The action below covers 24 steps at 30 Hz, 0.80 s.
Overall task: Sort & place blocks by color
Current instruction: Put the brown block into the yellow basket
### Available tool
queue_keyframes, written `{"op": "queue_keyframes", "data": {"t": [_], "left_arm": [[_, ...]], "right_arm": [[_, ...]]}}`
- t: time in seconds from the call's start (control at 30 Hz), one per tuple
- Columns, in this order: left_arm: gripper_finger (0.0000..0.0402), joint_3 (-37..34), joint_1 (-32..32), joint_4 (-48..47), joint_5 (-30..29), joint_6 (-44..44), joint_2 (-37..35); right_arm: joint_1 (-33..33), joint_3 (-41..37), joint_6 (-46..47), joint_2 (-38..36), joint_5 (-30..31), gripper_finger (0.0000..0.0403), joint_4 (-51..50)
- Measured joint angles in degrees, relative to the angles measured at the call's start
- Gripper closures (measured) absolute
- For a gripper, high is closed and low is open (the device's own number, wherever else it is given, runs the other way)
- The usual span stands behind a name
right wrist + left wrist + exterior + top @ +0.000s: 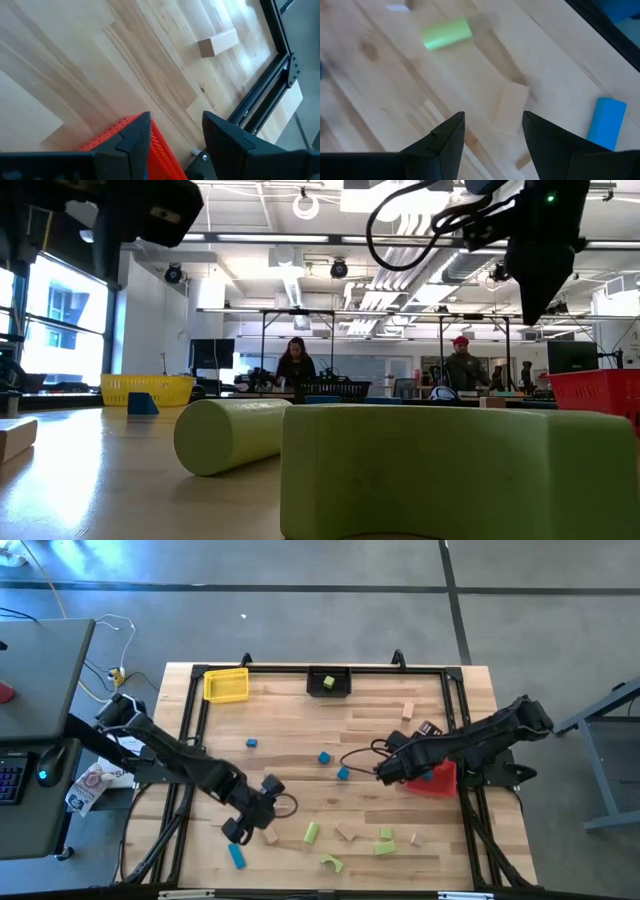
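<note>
My left gripper (pixel 492 120) hangs open, pointing down over a tan block (pixel 510 107) that lies flat on the table near its front left (pixel 270 837); the fingers stand above it without touching. Near it lie a green cylinder (pixel 446 34) and a blue block (pixel 606 123). My right gripper (pixel 175 125) is open with nothing between its fingers, above the far edge of the red bin (pixel 437 780). More blue (pixel 324 757), green (pixel 385 848) and tan (pixel 407 710) blocks lie scattered on the table.
A yellow bin (pixel 226 685) and a black bin (pixel 329 682) holding a green block stand at the table's far edge. A black frame (pixel 455 710) runs along the table's edges. A green arch (pixel 450 470) lies right in front of the low camera. People sit in the room behind.
</note>
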Motion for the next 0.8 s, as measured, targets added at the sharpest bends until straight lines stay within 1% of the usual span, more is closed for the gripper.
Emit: {"op": "queue_keyframes", "data": {"t": [0.4,0.8], "left_arm": [[0.0216,0.00,-3.05,0.86,-0.25,-1.80,4.21],[0.0216,-0.02,-4.23,2.14,-0.24,-3.04,12.42]], "right_arm": [[-0.74,-0.04,0.35,0.00,-0.01,0.0237,0.55],[-0.74,-0.04,0.37,0.00,-0.03,0.0237,1.97]]}}
